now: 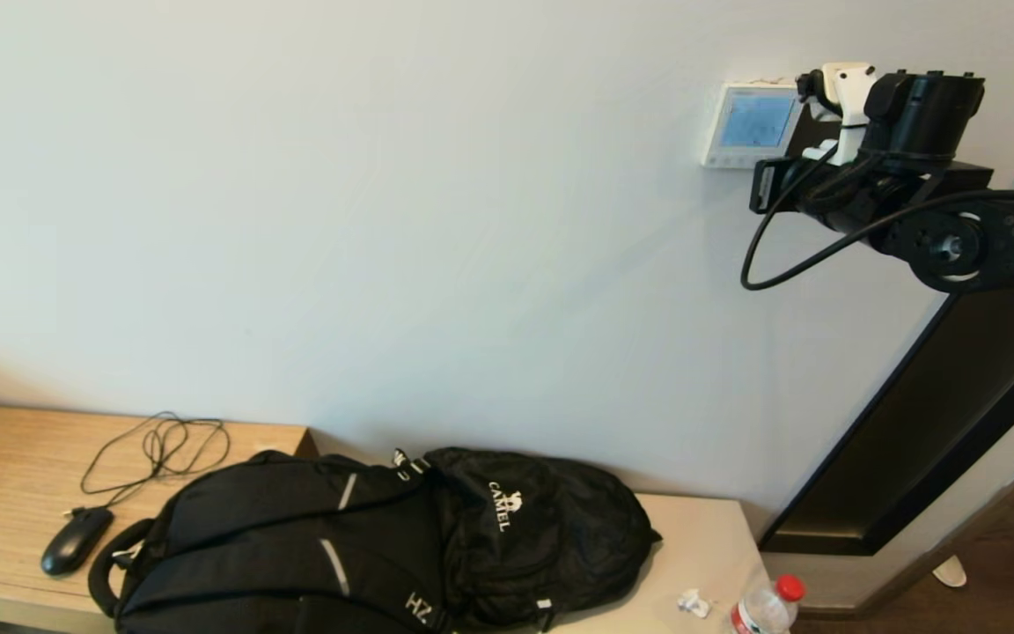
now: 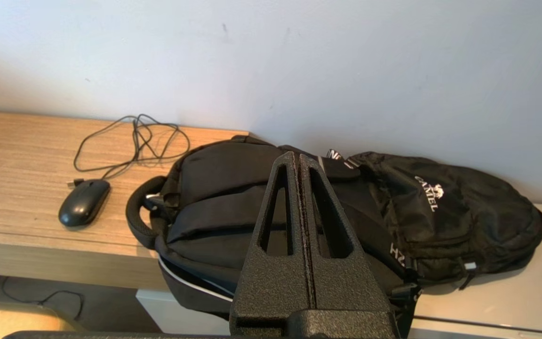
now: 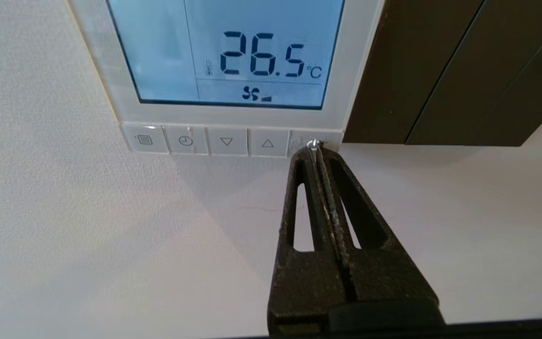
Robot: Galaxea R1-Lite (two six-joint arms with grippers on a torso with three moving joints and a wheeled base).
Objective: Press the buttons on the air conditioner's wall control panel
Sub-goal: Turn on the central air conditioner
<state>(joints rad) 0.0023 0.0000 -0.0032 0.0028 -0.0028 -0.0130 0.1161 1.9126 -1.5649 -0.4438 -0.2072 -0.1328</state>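
The white wall control panel [image 1: 746,123] hangs high on the wall at the right; its light-blue screen [image 3: 233,52] reads 26.5 °C. A row of pale grey buttons [image 3: 226,141] runs under the screen: menu, clock, down arrow, up arrow, and a last one at the dark-frame end. My right gripper [image 3: 314,149] is shut and empty, its tip on that last button [image 3: 301,140]. In the head view the right gripper [image 1: 764,187] reaches up to the panel's lower edge. My left gripper [image 2: 298,157] is shut and empty, parked low above a black backpack.
A dark door or frame [image 1: 938,423] runs beside the panel [image 3: 440,70]. Below, a wooden desk [image 1: 5,475] holds a black mouse [image 1: 76,539] with cable and part of the black backpack [image 1: 384,546]; a crumpled wrapper [image 1: 694,603] and a red-capped bottle [image 1: 767,606] are at the white surface to its right.
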